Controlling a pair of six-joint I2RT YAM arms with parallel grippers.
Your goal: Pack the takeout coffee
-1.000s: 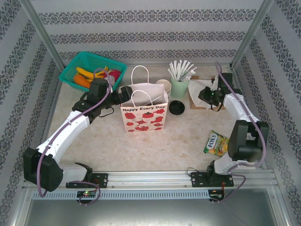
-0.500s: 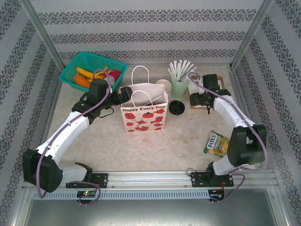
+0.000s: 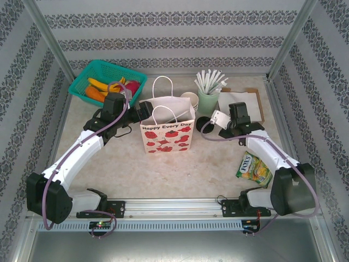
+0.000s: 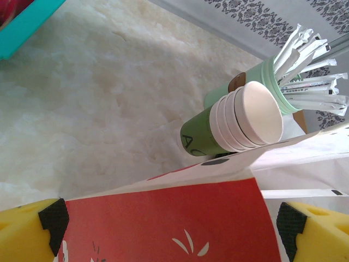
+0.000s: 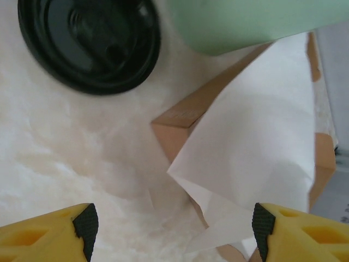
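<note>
The takeout coffee, a dark green paper cup [image 4: 204, 134] in a nested stack with white rims, stands upright behind the flowered paper bag [image 3: 168, 134]. My left gripper [image 3: 144, 109] is at the bag's rear left corner. It is open [image 4: 170, 224], with the bag's red wall [image 4: 163, 218] spanning the gap between its fingers. My right gripper [image 3: 216, 121] is low over the table between the black lid [image 5: 90, 41] and the brown carrier [image 5: 177, 117]. It is open [image 5: 174, 229] and a corner of the white napkin [image 5: 256, 136] reaches in by its right finger.
A mint-green cup [image 3: 208, 99] full of white straws stands behind the lid [image 3: 203, 122]. The carrier [image 3: 257, 109] and napkin [image 3: 239, 99] lie at the back right. A teal basket [image 3: 82, 82] of fruit stands back left. A snack packet [image 3: 252, 166] lies front right.
My right gripper has opened and swung from the napkin at the back right towards the black lid. The napkin now lies flat on the carrier. The left arm has not moved.
</note>
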